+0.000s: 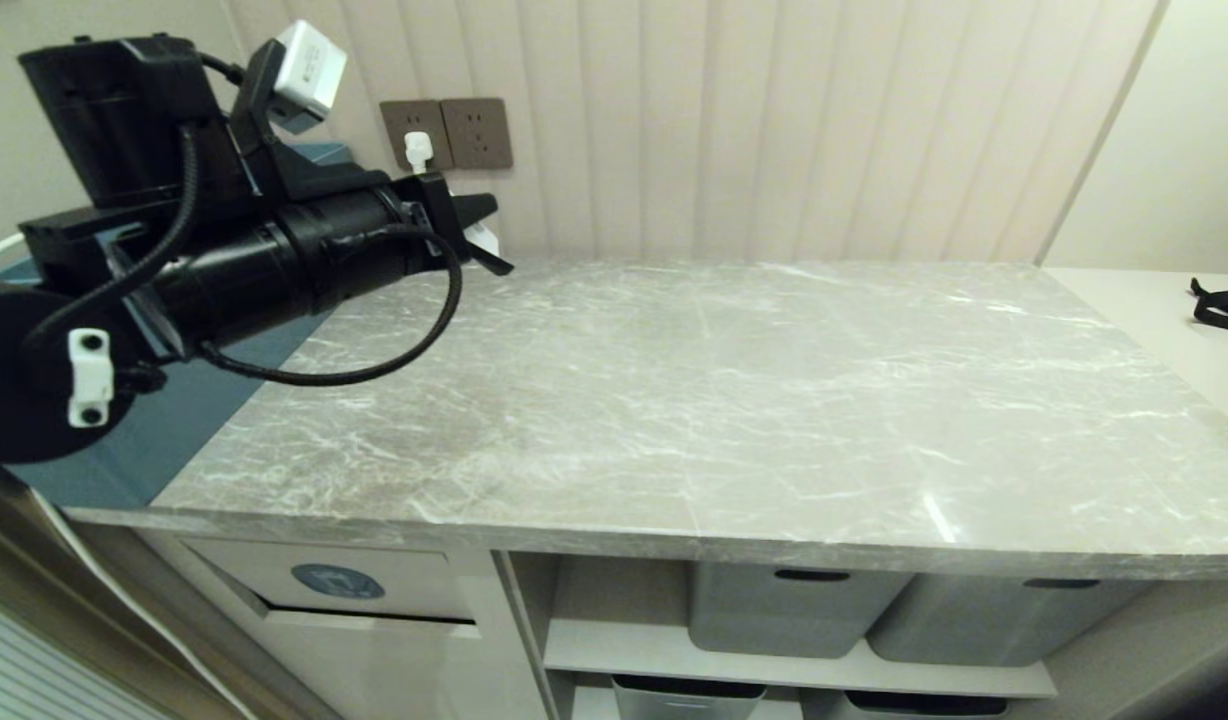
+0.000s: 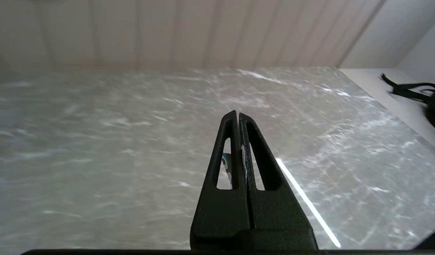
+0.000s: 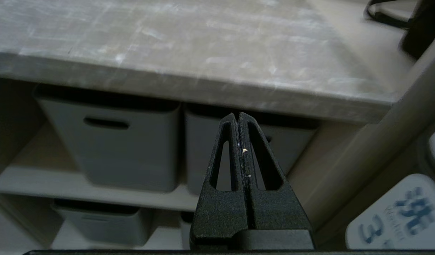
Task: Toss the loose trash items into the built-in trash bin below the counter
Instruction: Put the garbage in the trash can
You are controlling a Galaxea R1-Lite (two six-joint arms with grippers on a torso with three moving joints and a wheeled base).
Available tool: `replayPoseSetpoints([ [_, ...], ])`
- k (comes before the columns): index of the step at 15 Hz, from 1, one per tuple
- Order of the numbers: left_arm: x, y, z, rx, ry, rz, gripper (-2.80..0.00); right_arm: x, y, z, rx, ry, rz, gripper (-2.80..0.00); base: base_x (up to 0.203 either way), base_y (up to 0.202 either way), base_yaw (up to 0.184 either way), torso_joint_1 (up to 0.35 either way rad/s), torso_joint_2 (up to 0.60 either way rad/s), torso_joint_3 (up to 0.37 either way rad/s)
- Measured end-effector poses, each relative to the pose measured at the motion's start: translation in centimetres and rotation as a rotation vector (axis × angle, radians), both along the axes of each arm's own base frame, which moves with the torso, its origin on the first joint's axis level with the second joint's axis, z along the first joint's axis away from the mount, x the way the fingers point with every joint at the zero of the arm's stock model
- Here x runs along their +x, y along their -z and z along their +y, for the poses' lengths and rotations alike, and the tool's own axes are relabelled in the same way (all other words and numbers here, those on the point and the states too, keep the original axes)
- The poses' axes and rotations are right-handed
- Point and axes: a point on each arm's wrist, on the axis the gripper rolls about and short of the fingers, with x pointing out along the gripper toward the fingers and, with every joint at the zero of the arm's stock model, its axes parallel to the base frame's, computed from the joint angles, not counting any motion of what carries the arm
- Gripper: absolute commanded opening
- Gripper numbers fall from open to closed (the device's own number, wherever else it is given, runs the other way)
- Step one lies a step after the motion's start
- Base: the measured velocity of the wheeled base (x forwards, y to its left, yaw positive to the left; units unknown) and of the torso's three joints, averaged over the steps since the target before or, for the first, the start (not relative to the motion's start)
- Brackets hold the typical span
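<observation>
My left pincer (image 1: 479, 235) hangs over the counter's (image 1: 734, 400) far left corner, clenched on a thin scrap (image 2: 227, 166). My right pincer (image 3: 238, 120), clenched empty, faces the tubs (image 3: 111, 141) below the front edge.

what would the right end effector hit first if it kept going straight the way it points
Probably the grey plastic tub on the upper shelf under the counter. The shut right end effector aims at the tub's upper front, just below the stone edge, though depth is hard to judge.
</observation>
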Motion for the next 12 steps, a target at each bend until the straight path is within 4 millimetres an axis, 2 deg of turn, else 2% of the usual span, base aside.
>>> replayPoseSetpoints([
  [2,-0.5,-0.5,1.5,0.011,-0.043,-0.024,-2.80,-0.5,2.5,0.2,0.029,-0.072,0.096,-2.80,0.000,0.000,0.000,0.000,0.00,0.000],
  [6,-2.2,-0.1,5.7,0.016,-0.157,-0.014,-2.80,-0.8,3.2,0.1,0.178,-0.028,0.079,-2.80,0.000,0.000,0.000,0.000,0.00,0.000],
  [9,-5.5,1.3,8.3,0.029,-0.211,0.010,-2.80,-0.9,3.3,0.1,0.185,-0.027,0.071,-2.80,0.000,0.000,0.000,0.000,0.00,0.000],
  [12,-10.0,3.6,10.6,0.037,-0.302,0.040,-2.80,-0.9,3.3,0.1,0.189,-0.028,0.067,-2.80,0.000,0.000,0.000,0.000,0.00,0.000],
])
